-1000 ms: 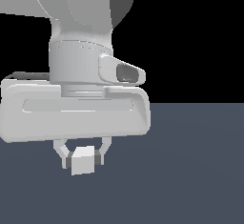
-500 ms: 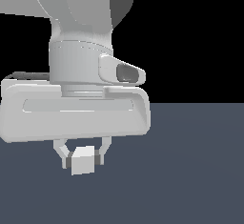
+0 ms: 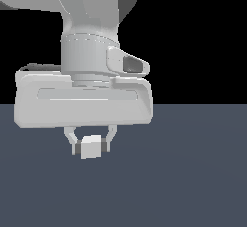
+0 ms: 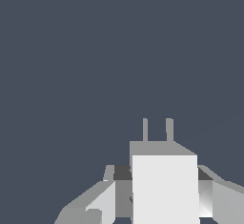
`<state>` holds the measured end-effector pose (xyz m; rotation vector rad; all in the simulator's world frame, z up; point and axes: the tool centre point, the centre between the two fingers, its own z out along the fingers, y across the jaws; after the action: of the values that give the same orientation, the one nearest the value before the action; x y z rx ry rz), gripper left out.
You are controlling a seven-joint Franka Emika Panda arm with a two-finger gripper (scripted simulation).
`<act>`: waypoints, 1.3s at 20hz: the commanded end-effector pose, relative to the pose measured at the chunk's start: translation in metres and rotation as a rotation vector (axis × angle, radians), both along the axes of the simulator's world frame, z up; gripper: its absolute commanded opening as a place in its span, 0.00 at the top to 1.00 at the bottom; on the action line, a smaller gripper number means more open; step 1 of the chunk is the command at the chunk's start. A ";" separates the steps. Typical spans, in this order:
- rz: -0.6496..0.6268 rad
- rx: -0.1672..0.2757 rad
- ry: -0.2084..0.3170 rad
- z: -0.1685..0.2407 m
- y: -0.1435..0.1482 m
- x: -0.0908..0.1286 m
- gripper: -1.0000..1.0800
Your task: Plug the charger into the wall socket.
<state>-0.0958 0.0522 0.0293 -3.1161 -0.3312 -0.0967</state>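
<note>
Gripper [image 3: 90, 146] closed on the charger [image 3: 90, 147], one finger pressed to each side of the off-white block. Held just below the broad pale hand of the arm [image 3: 84, 100], low in the exterior view and toward that view's left, above the dark grey-blue floor [image 3: 193, 182]. Apparently clear of the floor, though no shadow or contact line shows to confirm it. Block sitting level between the fingers [image 3: 73, 141], not tilted to either side.

In the wrist view, charger [image 4: 165, 185] close to the camera, its bright flat face filling the space between the two finger pads [image 4: 107, 201]. Two thin grey prongs [image 4: 157, 130] standing parallel from the far end of the block, pointing away from the camera. Beyond them, only the same even dark surface [image 4: 95, 51].

Black backdrop [image 3: 202, 37] above the floor line in the exterior view.
</note>
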 end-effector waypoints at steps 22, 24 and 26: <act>0.024 0.001 -0.001 0.071 -0.022 0.071 1.00; 0.024 0.001 -0.001 0.071 -0.022 0.071 1.00; 0.024 0.001 -0.001 0.071 -0.022 0.071 1.00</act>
<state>-0.0252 0.0302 0.0999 -3.1107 -0.3681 -0.0981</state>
